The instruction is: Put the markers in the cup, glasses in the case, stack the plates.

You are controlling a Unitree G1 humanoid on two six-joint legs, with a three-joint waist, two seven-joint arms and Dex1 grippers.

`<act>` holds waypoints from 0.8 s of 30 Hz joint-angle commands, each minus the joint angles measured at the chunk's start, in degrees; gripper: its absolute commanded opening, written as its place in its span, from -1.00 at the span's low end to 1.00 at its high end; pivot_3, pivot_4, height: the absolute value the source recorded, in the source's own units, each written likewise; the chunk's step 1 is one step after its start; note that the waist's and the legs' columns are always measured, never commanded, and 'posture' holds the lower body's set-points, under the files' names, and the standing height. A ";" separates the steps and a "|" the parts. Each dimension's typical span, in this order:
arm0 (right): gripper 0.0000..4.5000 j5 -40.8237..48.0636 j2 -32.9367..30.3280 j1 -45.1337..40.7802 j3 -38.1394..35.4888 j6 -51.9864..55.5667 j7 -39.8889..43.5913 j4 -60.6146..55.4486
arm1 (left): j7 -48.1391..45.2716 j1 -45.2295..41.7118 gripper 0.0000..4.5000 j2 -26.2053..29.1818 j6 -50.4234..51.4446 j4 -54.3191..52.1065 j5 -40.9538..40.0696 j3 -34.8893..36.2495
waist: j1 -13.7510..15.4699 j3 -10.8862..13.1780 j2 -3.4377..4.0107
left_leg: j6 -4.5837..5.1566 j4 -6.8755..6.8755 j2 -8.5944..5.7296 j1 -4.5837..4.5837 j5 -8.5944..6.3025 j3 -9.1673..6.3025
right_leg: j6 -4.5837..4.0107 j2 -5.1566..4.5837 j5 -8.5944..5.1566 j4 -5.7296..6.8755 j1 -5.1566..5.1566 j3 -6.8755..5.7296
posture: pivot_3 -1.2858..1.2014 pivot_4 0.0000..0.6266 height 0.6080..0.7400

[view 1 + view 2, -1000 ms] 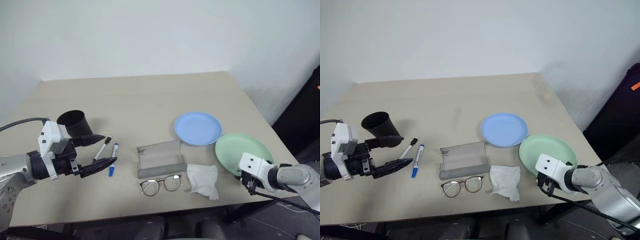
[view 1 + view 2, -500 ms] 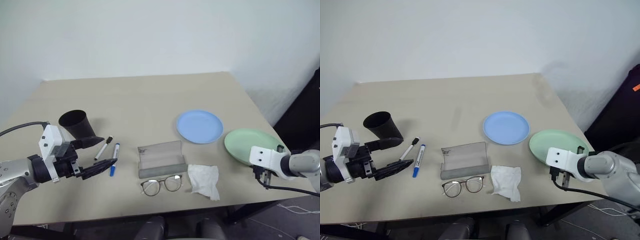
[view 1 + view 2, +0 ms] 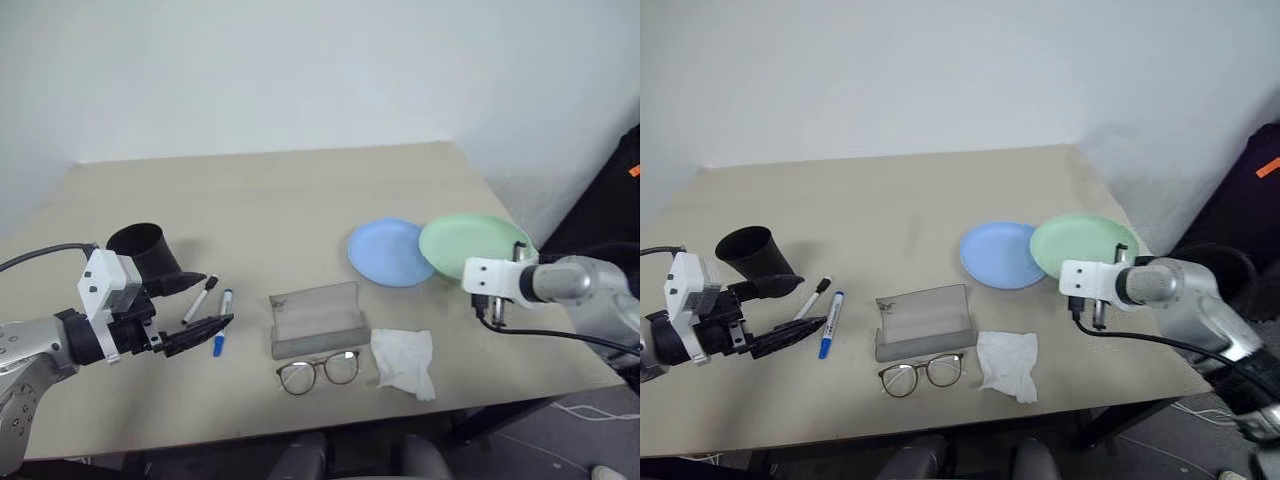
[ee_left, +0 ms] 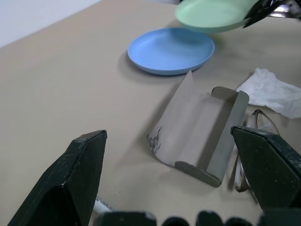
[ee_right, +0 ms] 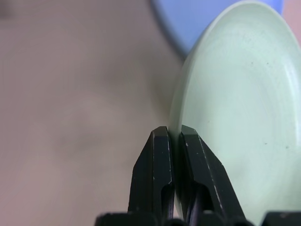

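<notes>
Beige desk (image 3: 280,190) against a plain white wall. On its right, the right hand (image 5: 175,136) is clamped on the green plate's (image 3: 470,243) rim, beside the blue plate (image 3: 385,252). Left hand (image 3: 200,305), fingers apart, hovers by cup (image 3: 142,251), markers (image 3: 212,305). Open case (image 3: 315,318), glasses (image 3: 320,371), tissue (image 3: 405,360) lie near. No writing legible.

I have carried the green plate (image 3: 472,243) up from the lower right of the frame, where it lay flat on the worktop (image 3: 300,190) near the front edge. It now sits higher, right of centre, tilted and lifted, its left rim overlapping the blue plate (image 3: 385,252). My right tool (image 5: 174,141) has gone up with it, pinched tight on the plate's near rim.
</notes>
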 commanded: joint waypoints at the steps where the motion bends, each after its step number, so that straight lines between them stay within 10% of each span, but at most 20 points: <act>1: -0.98 -3.91 4.58 -5.39 1.80 -5.55 -1.51 6.61 | 0.80 -0.03 1.00 0.01 -0.33 -1.96 -0.48 1.49 | -0.04 0.00 -0.01 | 0.00 0.00 0.02 0.05 0.00 0.03 | -0.02 0.02 0.03 0.00 0.03 0.00 | 0.03 -1.00 0.37; 24: -0.98 -2.61 21.24 -15.49 2.33 -13.88 6.16 16.52 | 3.18 4.83 1.00 -0.89 1.46 -5.96 -1.74 6.26 | -0.17 -0.01 -0.02 | 0.01 0.02 -0.14 0.11 0.02 0.00 | -0.11 0.28 0.33 0.02 -0.01 0.01 | 0.03 -1.00 0.37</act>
